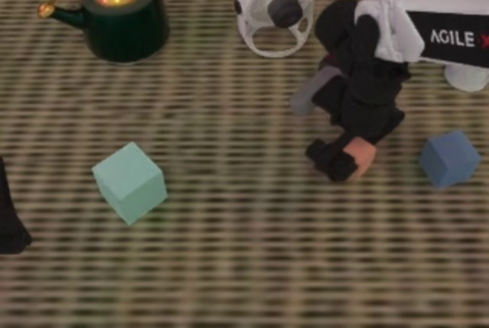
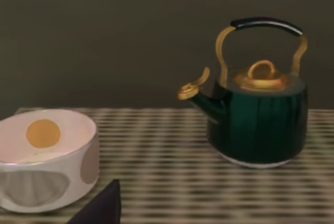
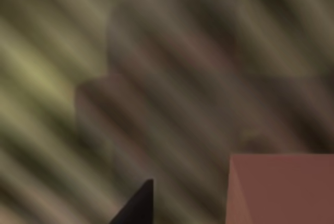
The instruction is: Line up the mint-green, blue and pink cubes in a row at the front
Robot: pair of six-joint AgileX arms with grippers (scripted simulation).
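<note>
Hovering right gripper (image 1: 345, 161) at pink cube (image 1: 362, 161), w/ open room in front

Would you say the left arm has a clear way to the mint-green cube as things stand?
Probably yes: the mint-green cube sits alone on the mat with nothing between it and the left hand at the table's left edge; the right hand is far off.

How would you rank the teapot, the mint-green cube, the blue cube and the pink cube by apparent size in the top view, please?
1. Teapot, largest.
2. Mint-green cube.
3. Blue cube.
4. Pink cube, though the right gripper hides most of it, so this last place is unsure.
</note>
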